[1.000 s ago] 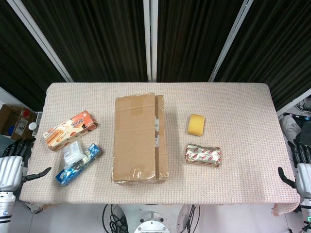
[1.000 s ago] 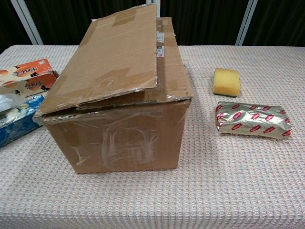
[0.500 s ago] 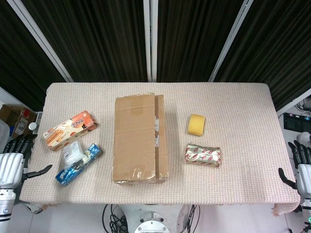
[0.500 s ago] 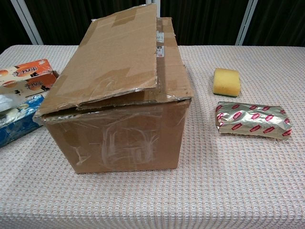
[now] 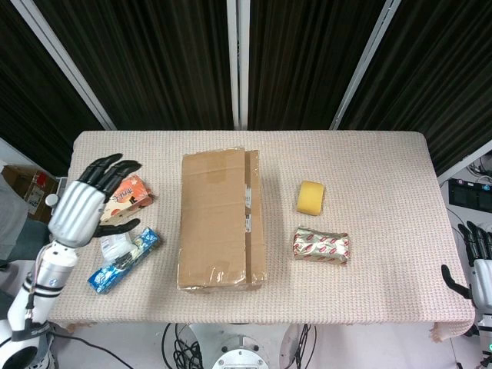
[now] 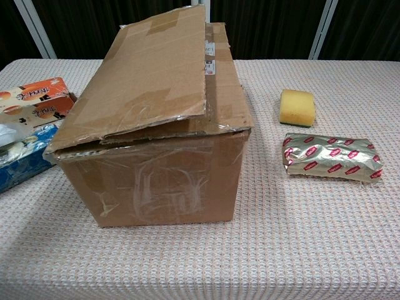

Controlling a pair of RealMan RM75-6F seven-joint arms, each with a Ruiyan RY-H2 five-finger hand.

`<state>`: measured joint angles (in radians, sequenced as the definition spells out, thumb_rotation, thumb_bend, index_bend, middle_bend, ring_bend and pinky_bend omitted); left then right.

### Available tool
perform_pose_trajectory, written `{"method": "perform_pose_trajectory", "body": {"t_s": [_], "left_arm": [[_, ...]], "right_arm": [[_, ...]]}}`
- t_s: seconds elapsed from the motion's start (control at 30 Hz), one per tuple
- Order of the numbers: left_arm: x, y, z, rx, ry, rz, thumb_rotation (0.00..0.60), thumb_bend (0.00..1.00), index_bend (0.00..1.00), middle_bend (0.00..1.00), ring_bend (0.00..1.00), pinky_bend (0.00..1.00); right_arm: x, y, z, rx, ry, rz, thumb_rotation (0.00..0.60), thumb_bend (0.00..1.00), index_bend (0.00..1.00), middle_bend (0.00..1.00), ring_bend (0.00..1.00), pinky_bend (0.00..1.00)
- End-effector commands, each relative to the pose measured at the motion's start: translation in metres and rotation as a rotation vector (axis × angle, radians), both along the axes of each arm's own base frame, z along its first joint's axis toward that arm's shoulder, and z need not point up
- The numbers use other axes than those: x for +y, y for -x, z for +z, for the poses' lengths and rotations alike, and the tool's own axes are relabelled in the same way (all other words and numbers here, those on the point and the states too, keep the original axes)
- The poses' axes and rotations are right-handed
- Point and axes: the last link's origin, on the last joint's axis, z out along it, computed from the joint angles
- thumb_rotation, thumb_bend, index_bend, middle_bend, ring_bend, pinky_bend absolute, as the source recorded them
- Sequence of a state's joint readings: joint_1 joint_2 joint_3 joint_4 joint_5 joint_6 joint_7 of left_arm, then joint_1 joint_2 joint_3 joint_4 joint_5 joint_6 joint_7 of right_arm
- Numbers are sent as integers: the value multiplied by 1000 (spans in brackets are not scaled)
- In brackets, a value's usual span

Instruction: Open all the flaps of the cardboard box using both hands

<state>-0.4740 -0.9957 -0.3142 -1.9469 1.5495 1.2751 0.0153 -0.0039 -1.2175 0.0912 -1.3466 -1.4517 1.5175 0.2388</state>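
Observation:
The cardboard box [image 5: 221, 219] stands in the middle of the table, its long top flaps lying down. In the chest view the box [image 6: 156, 125] shows its left flap slightly raised over the right one. My left hand [image 5: 86, 204] hovers above the table's left side, over the orange packet, fingers spread and holding nothing, well left of the box. My right hand [image 5: 480, 265] hangs off the table's right edge, fingers apart, empty. Neither hand shows in the chest view.
Left of the box lie an orange snack packet [image 5: 123, 196], a white packet [image 5: 117, 242] and a blue wrapper [image 5: 127, 260]. To the right are a yellow sponge [image 5: 310, 197] and a silver-red foil pack [image 5: 321, 245]. The table [image 5: 384, 169] has a woven cloth.
My left hand has risen from beside the table's left edge and moved right, over the orange packet. The right hand has not moved. The box is unchanged.

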Motion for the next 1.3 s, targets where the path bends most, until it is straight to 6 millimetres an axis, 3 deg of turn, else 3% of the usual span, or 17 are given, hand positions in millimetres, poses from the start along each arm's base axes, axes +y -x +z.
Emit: {"method": "perform_pose_trajectory", "body": {"t_s": [0.03, 0.27, 0.37, 0.4, 0.5, 0.57, 0.63, 0.7, 0.73, 0.97, 1.3], "left_arm": [[17, -54, -16, 11, 77, -100, 600, 4, 174, 204, 98, 179], [31, -105, -59, 173, 248, -234, 600, 9, 190, 232, 98, 178], [34, -124, -78, 258, 307, -304, 510, 192, 198, 233, 98, 178], [36, -129, -82, 283, 315, -323, 450, 308, 200, 234, 98, 177], [38, -139, -93, 334, 349, -361, 418, 528, 209, 238, 98, 178], [38, -143, -97, 354, 365, -372, 438, 643, 222, 244, 98, 178], [39, -145, -100, 384, 367, -387, 539, 763, 239, 252, 98, 178], [39, -145, -104, 403, 366, -399, 600, 842, 254, 260, 97, 179], [39, -146, -105, 411, 366, -405, 600, 871, 259, 263, 97, 179], [38, -143, -118, 540, 328, -462, 600, 955, 271, 286, 97, 180], [34, -135, -121, 659, 240, -503, 600, 978, 354, 324, 97, 180]], "right_arm": [[2, 2, 2, -5, 8, -3, 600, 285, 0, 0, 0, 0], [6, 7, 7, -12, 20, -10, 600, 285, 0, 0, 0, 0], [7, 8, 7, -17, 24, -14, 600, 285, 0, 0, 0, 0], [8, 8, 7, -19, 25, -14, 600, 285, 0, 0, 0, 0], [9, 10, 8, -20, 29, -19, 600, 286, 0, 0, 0, 0], [9, 11, 9, -22, 34, -22, 600, 286, 0, 0, 0, 0], [10, 13, 10, -25, 38, -25, 600, 285, 0, 0, 0, 0], [10, 14, 11, -24, 39, -27, 600, 285, 0, 0, 0, 0], [10, 15, 11, -23, 39, -28, 600, 285, 0, 0, 0, 0], [10, 17, 11, -25, 43, -28, 600, 285, 0, 0, 0, 0], [8, 17, 11, -27, 42, -32, 600, 284, 0, 0, 0, 0]]}}
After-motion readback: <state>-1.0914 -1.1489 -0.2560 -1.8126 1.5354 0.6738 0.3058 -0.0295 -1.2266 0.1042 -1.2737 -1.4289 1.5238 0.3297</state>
